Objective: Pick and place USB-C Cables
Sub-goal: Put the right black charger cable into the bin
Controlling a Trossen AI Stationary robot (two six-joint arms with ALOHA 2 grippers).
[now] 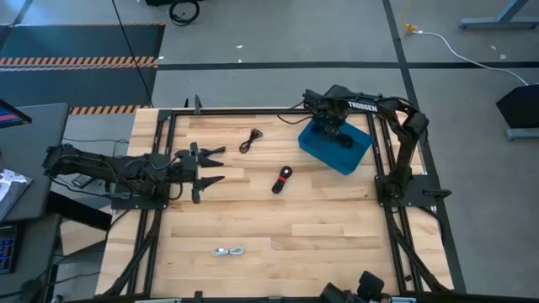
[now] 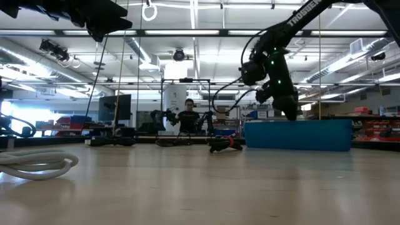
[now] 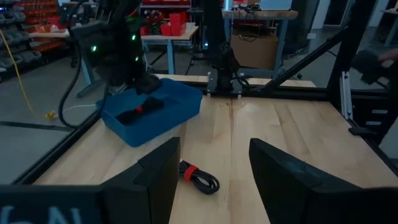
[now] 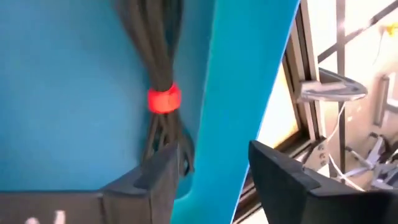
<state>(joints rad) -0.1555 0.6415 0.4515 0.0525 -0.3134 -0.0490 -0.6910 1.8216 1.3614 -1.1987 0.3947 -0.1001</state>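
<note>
My right gripper [image 1: 337, 135] [image 4: 212, 149] is open, low over the blue bin [image 1: 358, 156] on the far right of the table. A black cable with a red band [image 4: 163, 98] lies on the bin's floor just ahead of its fingers, beside the wall. My left gripper [image 1: 221, 164] [image 3: 214, 146] is open and hovers at the table's left. On the bare wood lie a black cable with a red band [image 1: 282, 179] [image 3: 199, 177], a black cable [image 1: 250, 140] farther off, and a white-grey cable [image 1: 229, 251] [image 2: 37, 164] near the front edge.
The bin's wall [image 4: 242, 93] stands between my right gripper's fingers in the wrist view. Black frame rails [image 1: 160, 151] run along the table's left, right and far sides. The wood between the loose cables is open. A person [image 2: 187, 115] sits far behind the table.
</note>
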